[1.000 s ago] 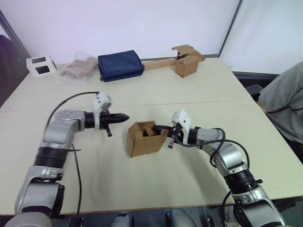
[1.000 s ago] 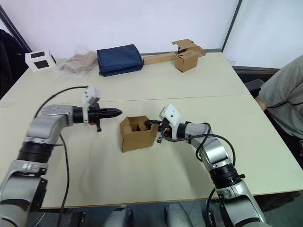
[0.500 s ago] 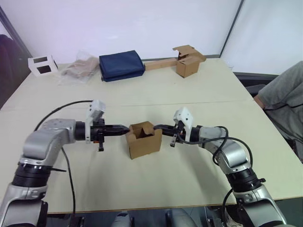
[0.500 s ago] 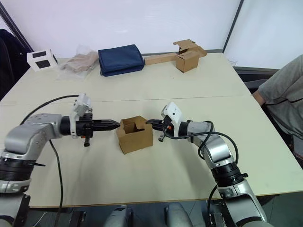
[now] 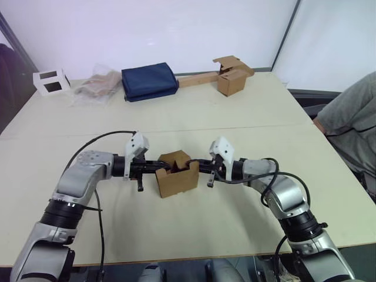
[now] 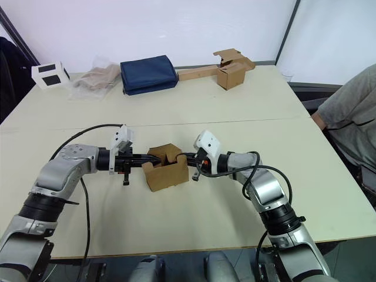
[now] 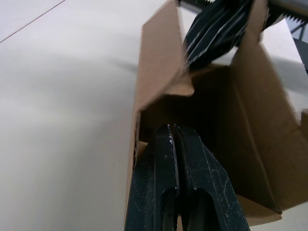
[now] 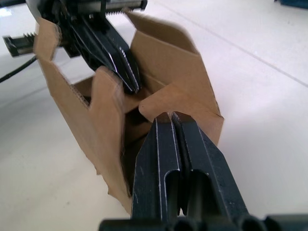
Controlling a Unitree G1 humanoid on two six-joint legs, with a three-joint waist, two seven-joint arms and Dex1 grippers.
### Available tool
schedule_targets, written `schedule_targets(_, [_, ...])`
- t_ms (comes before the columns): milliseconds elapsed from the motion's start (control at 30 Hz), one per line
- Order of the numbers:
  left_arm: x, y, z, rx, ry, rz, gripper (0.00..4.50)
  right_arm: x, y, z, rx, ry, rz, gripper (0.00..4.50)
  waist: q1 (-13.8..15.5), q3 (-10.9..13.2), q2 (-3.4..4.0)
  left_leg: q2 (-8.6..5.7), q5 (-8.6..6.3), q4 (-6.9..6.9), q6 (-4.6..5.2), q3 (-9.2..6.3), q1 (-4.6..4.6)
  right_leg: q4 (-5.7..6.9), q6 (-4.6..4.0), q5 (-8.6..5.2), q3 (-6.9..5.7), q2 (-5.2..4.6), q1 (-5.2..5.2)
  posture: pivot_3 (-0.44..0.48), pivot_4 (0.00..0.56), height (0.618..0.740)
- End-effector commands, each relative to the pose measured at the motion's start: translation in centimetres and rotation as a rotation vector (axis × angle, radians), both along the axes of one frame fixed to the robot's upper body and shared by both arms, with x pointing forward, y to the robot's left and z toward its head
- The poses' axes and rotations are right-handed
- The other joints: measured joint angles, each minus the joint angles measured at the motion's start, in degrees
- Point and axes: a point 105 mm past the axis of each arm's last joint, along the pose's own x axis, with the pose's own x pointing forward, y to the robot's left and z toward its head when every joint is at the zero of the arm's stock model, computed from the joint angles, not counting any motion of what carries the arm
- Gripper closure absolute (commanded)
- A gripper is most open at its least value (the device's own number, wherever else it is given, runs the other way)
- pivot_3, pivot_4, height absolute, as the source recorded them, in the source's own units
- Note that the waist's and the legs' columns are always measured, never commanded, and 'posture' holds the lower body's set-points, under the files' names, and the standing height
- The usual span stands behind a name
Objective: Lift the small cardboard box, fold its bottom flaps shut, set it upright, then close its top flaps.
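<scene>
The small cardboard box [image 5: 177,176] sits on the table [image 5: 247,106] near the middle, with its flaps open and sticking up. The left gripper [image 7: 174,144] pokes into the box from the left, and its two black fingers are pressed together with nothing between them. The right gripper [image 8: 172,126] pokes in from the right, fingers pressed together too, and empty. Far back lie a blue bag [image 5: 149,81], a white box [image 5: 50,81] and another brown box [image 5: 231,81].

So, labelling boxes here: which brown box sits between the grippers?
The small cardboard box at mid-table, loose, both grippers reaching in; the other brown box is joined to a strip at the far edge.
</scene>
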Motion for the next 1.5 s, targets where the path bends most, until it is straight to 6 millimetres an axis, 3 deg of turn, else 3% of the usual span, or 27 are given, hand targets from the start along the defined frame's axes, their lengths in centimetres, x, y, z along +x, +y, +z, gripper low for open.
schedule_targets(33, [-0.3,0.2,0.7,0.011,-0.031,-0.013,4.41,0.3,0.1,0.0,-0.019,-0.018,-0.004,4.50,0.0,0.0,0.00,0.00,0.00,0.00,0.00,0.00,0.00,0.00,0.00,0.00,0.00,0.00,0.00,0.000,0.150,0.740])
schedule_targets(167, [-0.5,0.1,1.2,0.012,-0.052,-0.020,4.41,0.3,0.0,0.1,-0.029,-0.023,0.005,4.50,0.1,0.0,0.00,0.00,0.00,0.01,0.00,0.00,0.00,0.00,0.00,0.00,0.00,-0.01,0.01,0.000,0.150,0.740])
schedule_targets(333, [-0.6,0.2,3.1,-0.037,-0.074,-0.011,4.41,0.2,-0.3,1.8,0.030,-0.039,-0.001,4.50,0.1,0.0,0.00,0.00,0.00,0.02,0.00,0.00,0.00,0.01,0.00,0.00,0.00,-0.02,0.02,0.000,0.150,0.740])
schedule_targets(500, [-0.2,1.7,5.6,-0.144,-0.053,0.041,4.41,-1.3,-0.6,6.6,0.218,-0.045,0.032,4.50,0.1,0.0,0.00,0.00,0.00,0.02,0.00,-0.01,-0.03,0.01,0.00,0.00,-0.01,-0.02,0.00,0.000,0.150,0.740])
schedule_targets(667, [1.8,3.8,6.7,-0.110,-0.083,0.093,4.41,-3.4,-1.0,8.7,0.280,-0.025,0.090,4.50,0.1,0.0,0.00,0.00,0.00,0.00,0.00,-0.04,-0.02,0.02,0.00,0.00,-0.04,0.00,0.00,0.000,0.150,0.740])
schedule_targets(800, [3.1,3.3,6.6,-0.097,-0.107,0.091,4.41,-5.4,-0.7,8.4,0.223,0.008,0.185,4.50,0.3,0.0,0.00,-0.02,0.00,0.01,0.00,-0.02,-0.03,-0.05,0.01,0.00,-0.04,-0.03,0.03,0.000,0.150,0.740])
schedule_targets(1000, [4.0,1.1,4.3,-0.073,-0.103,0.051,4.41,-6.6,0.2,5.5,0.106,0.059,0.246,4.50,0.3,0.0,-0.01,-0.02,0.00,0.02,0.00,-0.02,-0.04,-0.06,0.01,0.00,-0.04,-0.03,0.03,0.000,0.150,0.740])
schedule_targets(1200, [3.8,-0.7,2.6,-0.066,-0.090,-0.008,4.41,-4.7,0.9,3.9,0.089,0.055,0.210,4.50,0.1,0.0,-0.01,0.00,0.00,0.01,0.00,-0.02,-0.03,-0.05,0.00,0.00,-0.03,0.00,0.00,0.000,0.150,0.740])
schedule_targets(1367, [3.5,-1.1,2.5,-0.071,-0.087,-0.024,4.41,-3.9,1.6,3.7,0.087,0.049,0.217,4.50,0.1,0.0,-0.01,-0.01,0.00,0.01,0.00,-0.02,-0.04,-0.05,0.01,0.00,-0.03,-0.01,0.00,0.000,0.150,0.740])
schedule_targets(1500, [3.1,-1.4,2.4,-0.070,-0.086,-0.038,4.41,-3.4,2.4,2.2,0.060,0.066,0.221,4.50,0.1,0.0,-0.01,-0.01,0.00,0.02,0.00,-0.03,-0.04,-0.04,0.00,0.00,-0.03,-0.01,0.00,0.000,0.150,0.740])
